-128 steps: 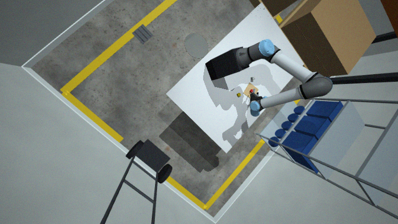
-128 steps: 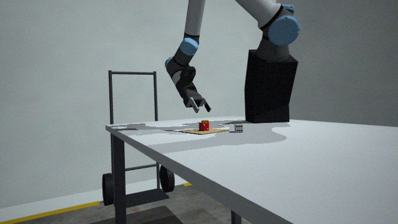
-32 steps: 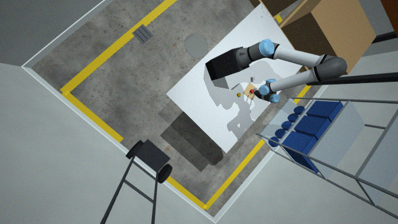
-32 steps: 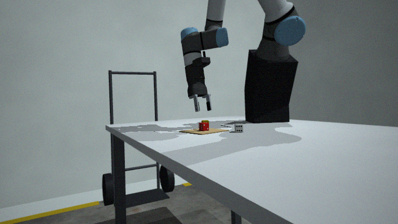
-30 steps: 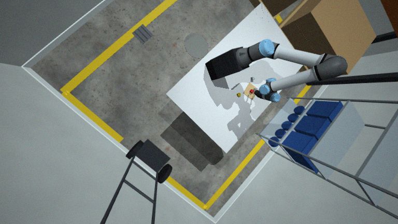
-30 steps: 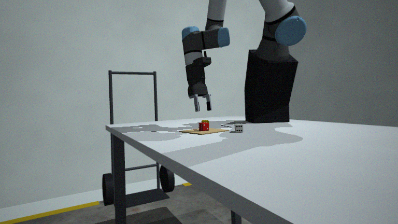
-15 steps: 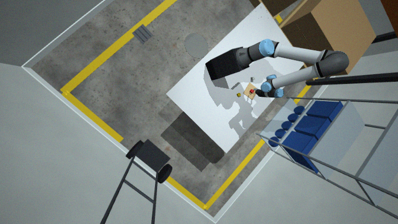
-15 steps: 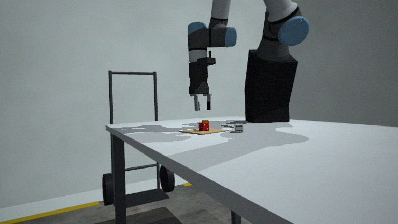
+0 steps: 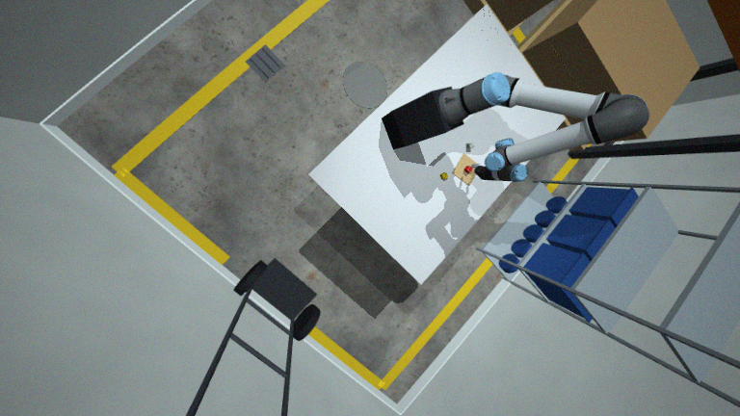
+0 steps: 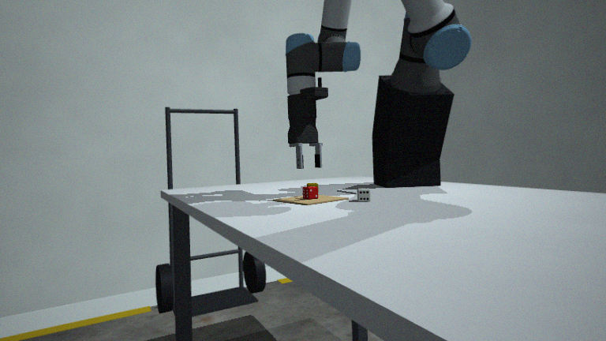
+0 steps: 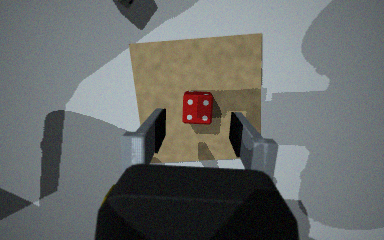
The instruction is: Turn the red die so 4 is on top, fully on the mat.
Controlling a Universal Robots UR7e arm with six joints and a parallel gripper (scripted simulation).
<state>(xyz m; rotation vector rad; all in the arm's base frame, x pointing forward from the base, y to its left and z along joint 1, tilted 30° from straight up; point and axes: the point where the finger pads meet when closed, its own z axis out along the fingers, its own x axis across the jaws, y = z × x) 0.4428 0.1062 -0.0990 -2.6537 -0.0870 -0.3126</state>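
The red die lies flat on the tan mat, with its four-pip face up in the wrist view. It is well inside the mat's edges. The mat lies flat on the table. My gripper is open and empty, pointing down, above the mat and clear of the die. In the wrist view the die shows just beyond the space between the fingers.
A white die stands on the table beside the mat. A yellow die lies off another side of the mat, partly hidden behind the red die in the exterior view. The arm's black pedestal stands on the table.
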